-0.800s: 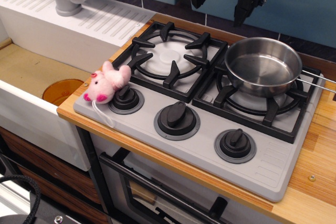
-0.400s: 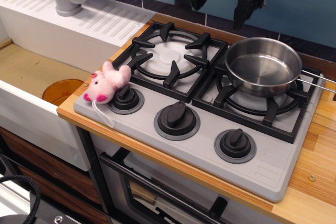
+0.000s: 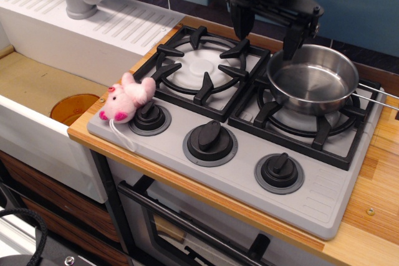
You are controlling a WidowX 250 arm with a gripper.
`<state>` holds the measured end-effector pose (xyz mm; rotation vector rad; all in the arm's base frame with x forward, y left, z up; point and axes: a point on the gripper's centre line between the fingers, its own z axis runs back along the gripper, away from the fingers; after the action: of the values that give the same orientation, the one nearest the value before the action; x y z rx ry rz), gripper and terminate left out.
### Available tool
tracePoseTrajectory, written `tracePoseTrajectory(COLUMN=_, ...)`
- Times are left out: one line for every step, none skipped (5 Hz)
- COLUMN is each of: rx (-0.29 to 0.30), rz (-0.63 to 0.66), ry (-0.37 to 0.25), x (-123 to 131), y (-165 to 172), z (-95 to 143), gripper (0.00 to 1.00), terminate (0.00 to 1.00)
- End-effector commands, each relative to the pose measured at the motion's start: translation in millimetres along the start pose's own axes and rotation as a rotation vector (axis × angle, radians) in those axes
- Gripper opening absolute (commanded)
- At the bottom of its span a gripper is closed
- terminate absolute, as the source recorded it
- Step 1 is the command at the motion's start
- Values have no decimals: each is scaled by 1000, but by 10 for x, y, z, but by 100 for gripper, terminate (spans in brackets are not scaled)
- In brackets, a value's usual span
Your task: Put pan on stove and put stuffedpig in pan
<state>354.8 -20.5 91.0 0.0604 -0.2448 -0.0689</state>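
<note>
The pan (image 3: pixel 313 78) sits on the stove (image 3: pixel 240 135) (right burner), so that half looks done. The stuffedpig (image 3: pixel 126 99) lies by the left knob, ungrasped; the end effector (image 3: pixel 267 32) hangs empty, fingers apart.

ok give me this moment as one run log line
pan: on right burner of stove | pig: by left knob, not in pan | gripper: open, empty, behind pan

Grey stove (image 3: pixel 324 200) with black grates; shiny silver pan (image 3: pixel 312 79); pale-pink stuffedpig (image 3: pixel 126 98), hot-pink snout; black gripper (image 3: pixel 267 33).
</note>
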Motion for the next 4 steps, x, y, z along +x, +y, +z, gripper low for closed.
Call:
tracePoseTrajectory(rx=-30, rz=-2, ry=-73, x=59, y=78, z=-40, gripper=100, terminate=0)
tracePoseTrajectory(rx=-31, rz=3, ry=-95, x=45, y=49, z=-136, gripper=100, terminate=0)
tracePoseTrajectory(rx=-33, rz=4, ry=-104, x=49, y=28, z=-178, gripper=100, terminate=0)
tracePoseTrajectory(rx=-18, rz=9, ry=-97, x=51, y=-12, z=-110, gripper=100, terminate=0)
